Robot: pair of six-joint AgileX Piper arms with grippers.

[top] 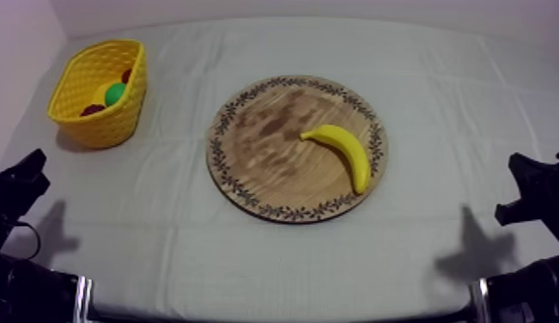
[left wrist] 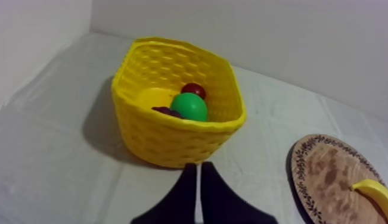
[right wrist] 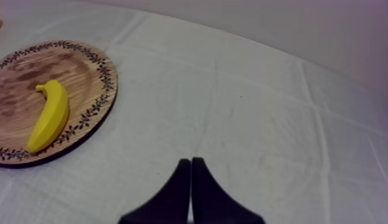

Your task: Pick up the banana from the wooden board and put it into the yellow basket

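A yellow banana (top: 344,151) lies on the right part of the round wooden board (top: 257,155) at the table's middle; the right wrist view has the banana (right wrist: 49,115) on the board (right wrist: 17,77) too. The yellow basket (top: 100,93) stands at the far left, holding a green fruit (left wrist: 188,107), a small red fruit (left wrist: 194,90) and something dark. My left gripper (top: 27,167) hovers at the left, its fingers (left wrist: 198,173) together as a wedge before the basket (left wrist: 172,137). My right gripper (top: 521,167) rests low at the right, shut (right wrist: 190,164) over bare cloth.
Walls bound the table at the back and left. The board's edge (left wrist: 303,173) with the banana's tip (left wrist: 375,193) lies to the right of the basket. Bare cloth surrounds the board on all sides.
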